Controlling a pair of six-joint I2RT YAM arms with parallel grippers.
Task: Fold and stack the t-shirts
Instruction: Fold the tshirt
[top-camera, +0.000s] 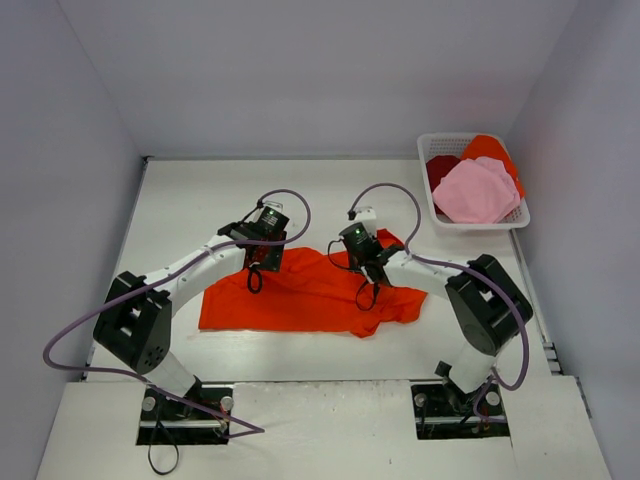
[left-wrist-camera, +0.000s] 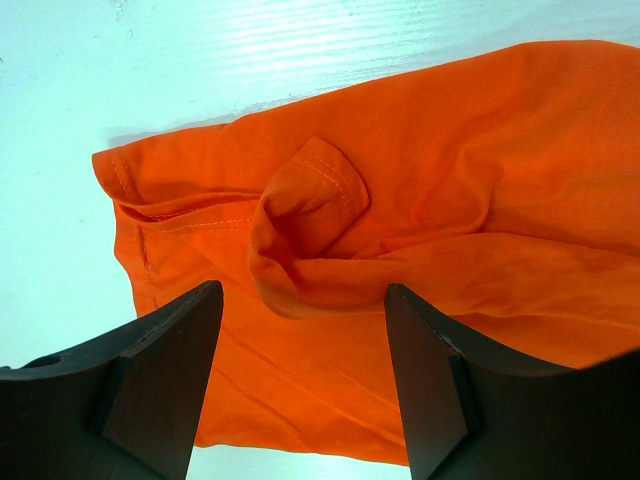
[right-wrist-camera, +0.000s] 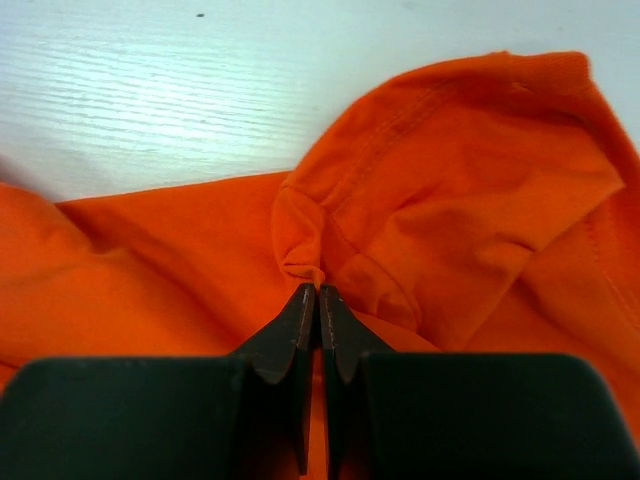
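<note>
Right jaws pinch a fold of the orange-red t-shirt (top-camera: 300, 296) — lying long left-to-right — left jaws spread.

One camera sits high up behind me and looks down on the whole tabletop (top-camera: 180, 200). Two more ride my wrists, very close, peeking forward past my left claw (left-wrist-camera: 303, 290) and right claw (right-wrist-camera: 318, 290). All three see the orange shirt (top-camera: 300, 295).
</note>
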